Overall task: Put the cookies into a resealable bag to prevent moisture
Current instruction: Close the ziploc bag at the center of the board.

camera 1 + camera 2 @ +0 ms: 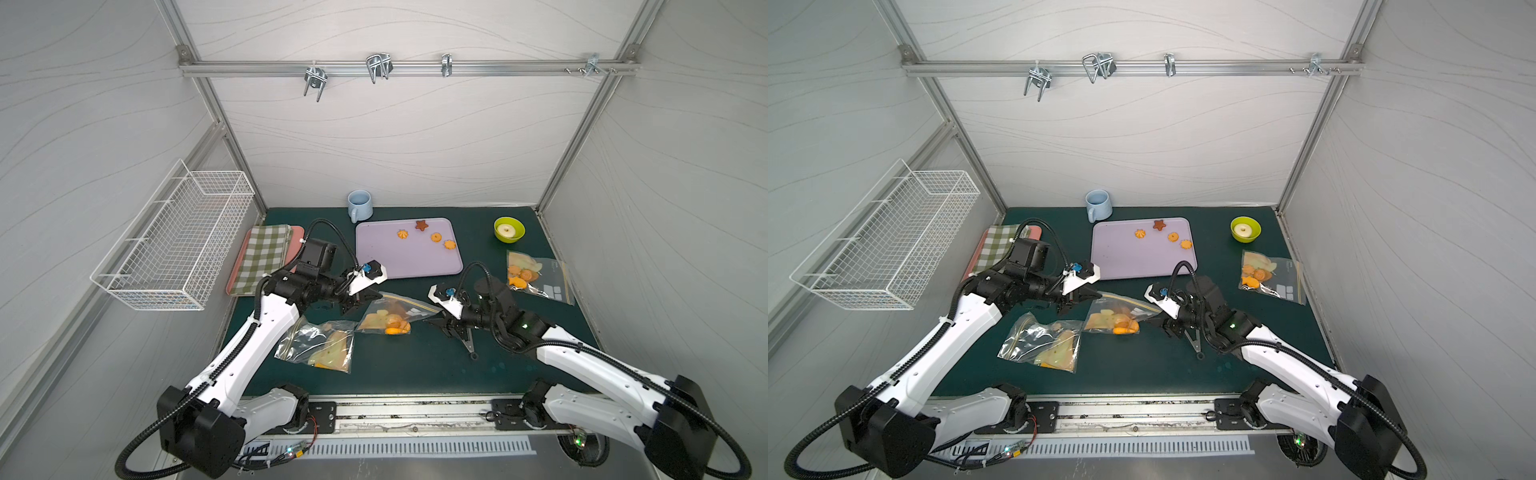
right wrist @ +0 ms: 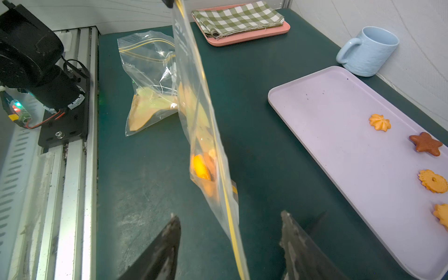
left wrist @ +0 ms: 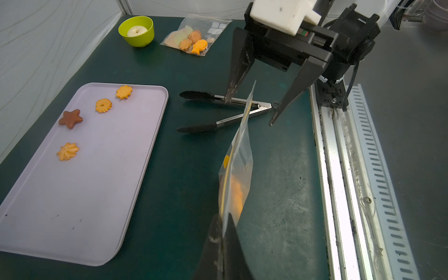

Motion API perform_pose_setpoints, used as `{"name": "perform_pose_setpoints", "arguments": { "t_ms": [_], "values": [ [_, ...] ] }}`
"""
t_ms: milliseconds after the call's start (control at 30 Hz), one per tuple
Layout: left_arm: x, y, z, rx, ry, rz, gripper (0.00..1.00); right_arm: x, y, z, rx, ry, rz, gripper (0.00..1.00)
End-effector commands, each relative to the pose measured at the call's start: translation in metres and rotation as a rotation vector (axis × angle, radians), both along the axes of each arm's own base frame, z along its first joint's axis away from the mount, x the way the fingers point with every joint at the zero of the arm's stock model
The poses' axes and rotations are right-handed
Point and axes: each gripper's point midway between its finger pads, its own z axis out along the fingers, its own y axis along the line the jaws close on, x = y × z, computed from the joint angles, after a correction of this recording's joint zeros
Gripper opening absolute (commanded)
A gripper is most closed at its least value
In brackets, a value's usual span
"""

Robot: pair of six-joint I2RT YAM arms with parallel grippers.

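Note:
Several cookies lie on the lilac tray (image 1: 374, 266): a dark brown star (image 1: 422, 225) and three orange ones (image 1: 436, 237). More orange cookies (image 1: 395, 325) sit inside the clear resealable bag (image 1: 390, 313) with a yellow zip line, raised above the green mat at mid-table. My left gripper (image 3: 222, 218) is shut on one corner of that bag. My right gripper (image 2: 229, 214) is open at the bag's other end. The zip edge (image 2: 230, 218) runs between its fingers and touches neither. Black-tipped metal tongs (image 3: 218, 109) lie on the mat under the right gripper.
A second bag with cookies (image 1: 536, 278) lies at the right, and a crumpled bag (image 1: 320, 345) at the front left. At the back are a green bowl (image 1: 509, 239) and a blue mug (image 1: 359, 204). A checked cloth (image 1: 262, 257) covers a pink tray; a wire basket (image 1: 174, 241) hangs left.

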Motion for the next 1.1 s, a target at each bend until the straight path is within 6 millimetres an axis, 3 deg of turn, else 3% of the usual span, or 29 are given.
{"name": "perform_pose_setpoints", "arguments": {
  "t_ms": [0, 133, 167, 233, 367, 433, 500, 567, 633, 867, 1000, 1067],
  "values": [
    [0.001, -0.002, 0.012, -0.024, -0.056, -0.02, 0.0, 0.001, 0.004, 0.009, 0.016, -0.003, 0.02, 0.51],
    [0.0, -0.002, 0.013, -0.027, -0.058, -0.024, 0.0, 0.001, 0.015, 0.019, 0.04, 0.011, 0.062, 0.45],
    [-0.001, -0.002, 0.013, -0.027, -0.06, -0.026, 0.0, 0.001, 0.017, 0.02, 0.042, 0.012, 0.067, 0.38],
    [-0.002, -0.002, 0.014, -0.031, -0.067, -0.031, 0.0, 0.0, 0.016, 0.018, 0.028, 0.021, 0.067, 0.34],
    [-0.004, -0.003, 0.018, -0.044, -0.083, -0.036, 0.0, -0.004, 0.009, 0.019, 0.026, 0.023, 0.054, 0.06],
    [-0.004, -0.003, 0.019, -0.048, -0.084, -0.039, 0.0, -0.006, 0.006, 0.019, 0.027, 0.026, 0.048, 0.0],
    [-0.005, -0.003, 0.019, -0.05, -0.085, -0.04, 0.0, -0.008, 0.004, 0.018, 0.021, 0.027, 0.044, 0.08],
    [-0.005, -0.004, 0.02, -0.053, -0.085, -0.043, 0.0, -0.009, 0.003, 0.019, 0.028, 0.017, 0.043, 0.49],
    [-0.006, -0.004, 0.02, -0.057, -0.084, -0.046, 0.0, -0.008, 0.004, 0.023, 0.043, 0.001, 0.044, 0.6],
    [-0.007, -0.005, 0.02, -0.065, -0.079, -0.057, 0.0, -0.007, 0.039, 0.045, 0.059, -0.022, 0.158, 0.56],
    [-0.007, -0.006, 0.02, -0.066, -0.078, -0.058, 0.0, -0.008, 0.06, 0.052, 0.064, -0.04, 0.206, 0.48],
    [-0.007, -0.006, 0.02, -0.069, -0.072, -0.059, 0.0, -0.007, 0.066, 0.054, 0.068, -0.043, 0.217, 0.36]
  ]
}}
